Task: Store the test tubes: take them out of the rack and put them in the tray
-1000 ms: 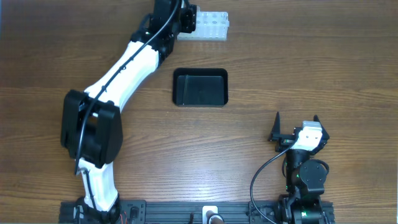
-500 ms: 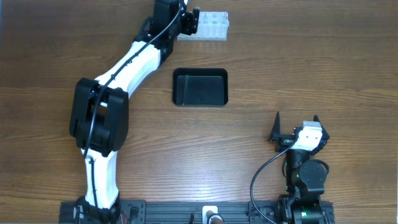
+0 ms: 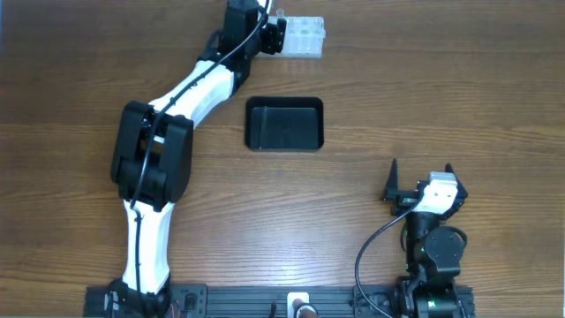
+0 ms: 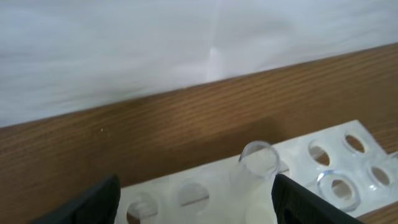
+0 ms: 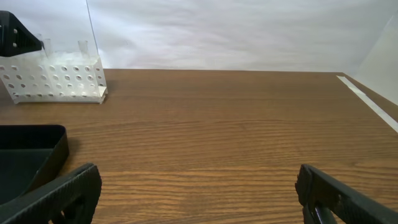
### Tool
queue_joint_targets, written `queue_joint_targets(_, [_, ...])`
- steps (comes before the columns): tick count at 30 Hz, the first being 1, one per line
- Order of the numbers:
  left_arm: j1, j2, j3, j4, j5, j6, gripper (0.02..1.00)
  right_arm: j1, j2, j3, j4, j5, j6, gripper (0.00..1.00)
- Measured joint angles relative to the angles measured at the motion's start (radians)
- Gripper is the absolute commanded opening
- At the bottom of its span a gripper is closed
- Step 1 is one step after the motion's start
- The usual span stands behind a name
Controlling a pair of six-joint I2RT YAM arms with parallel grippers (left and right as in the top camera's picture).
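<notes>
The white test tube rack [image 3: 302, 37] stands at the table's far edge, and it also appears off in the distance as the rack [image 5: 56, 78] in the right wrist view. My left gripper [image 3: 270, 32] is at the rack's left end and open. In the left wrist view its fingers [image 4: 93, 202] stand wide on either side of a clear test tube [image 4: 258, 162] that is upright in the rack [image 4: 180, 193]. Another tube [image 4: 339, 186] sits further along. The black tray [image 3: 284, 124] lies at mid-table with nothing seen in it. My right gripper [image 3: 419, 181] is open near its base.
A white wall [image 4: 186, 43] rises just behind the rack. Bare wooden table [image 3: 441, 88] stretches to the right of the rack and tray. The tray's corner [image 5: 28, 152] lies to the left of my right gripper.
The left arm has stretched further up the table. Its elbow has risen and its gripper has shifted slightly toward the rack. The right arm has not moved.
</notes>
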State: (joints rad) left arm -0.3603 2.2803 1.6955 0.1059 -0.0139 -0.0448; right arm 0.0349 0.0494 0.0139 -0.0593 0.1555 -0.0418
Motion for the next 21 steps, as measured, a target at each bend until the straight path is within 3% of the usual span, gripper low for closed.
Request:
queue_joint_targets(10, [0.0, 0.023, 0.005, 0.099, 0.033, 0.0, 0.757, 0.0, 0.0, 0.0, 0.0, 0.0, 0.0, 0.991])
queue_joint_targets(21, [0.0, 0.053, 0.005, 0.11, 0.042, 0.0, 0.627, 0.0, 0.0, 0.0, 0.0, 0.0, 0.0, 0.993])
